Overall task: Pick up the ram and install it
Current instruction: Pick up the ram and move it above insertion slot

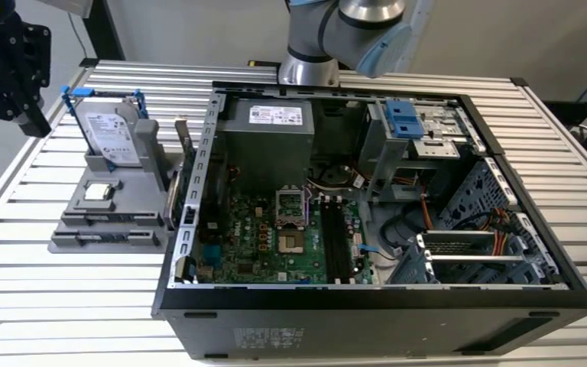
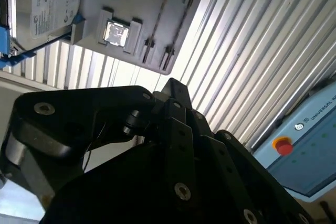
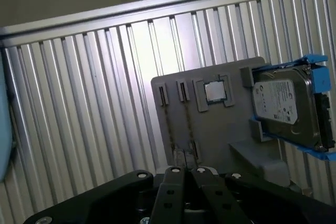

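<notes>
Fingers (image 3: 170, 178) pressed together, nothing between them, hanging above the slatted counter (image 1: 69, 306) at the exterior view's far left. Open computer case (image 1: 375, 302) occupies the centre. Gray holder (image 1: 105, 229) sits just left of it, carrying the hard drive (image 1: 110, 134). The ram (image 1: 181, 145) stands on edge in the holder, in the long slots at its front.
</notes>
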